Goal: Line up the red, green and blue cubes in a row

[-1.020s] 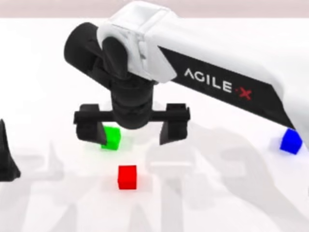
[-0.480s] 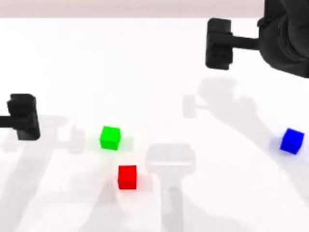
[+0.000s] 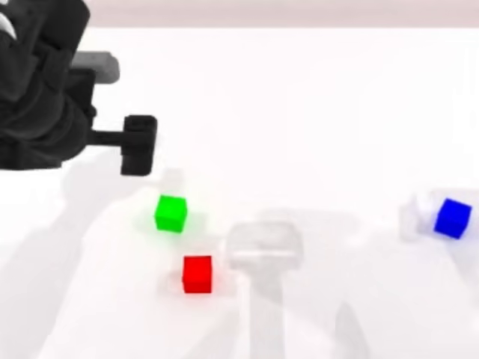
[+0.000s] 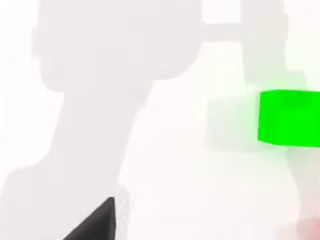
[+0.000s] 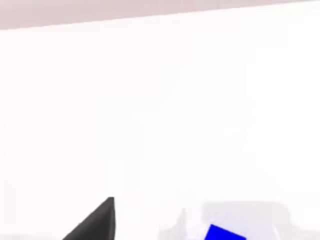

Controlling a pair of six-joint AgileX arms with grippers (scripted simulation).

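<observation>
White table now shows our right arm gone and our left gripper, seemingly open and empty, arrived at eleven o'clock of the green cube, so green looks next.

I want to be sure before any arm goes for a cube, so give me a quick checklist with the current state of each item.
1. Small bright green cube free on the white table, nothing gripping it: ok.
2. Small bright red cube free, close to the green cube but apart from it: ok.
3. Small bright blue cube in line with the other two: not ok, it sits far off at the table's right side.
4. Left gripper positioned over a cube: not ok, it is up-left of the green cube, not over it.
5. Left gripper open for a grasp: cannot tell.
6. Right gripper out of the way: ok in the top view, where it does not appear.
</observation>
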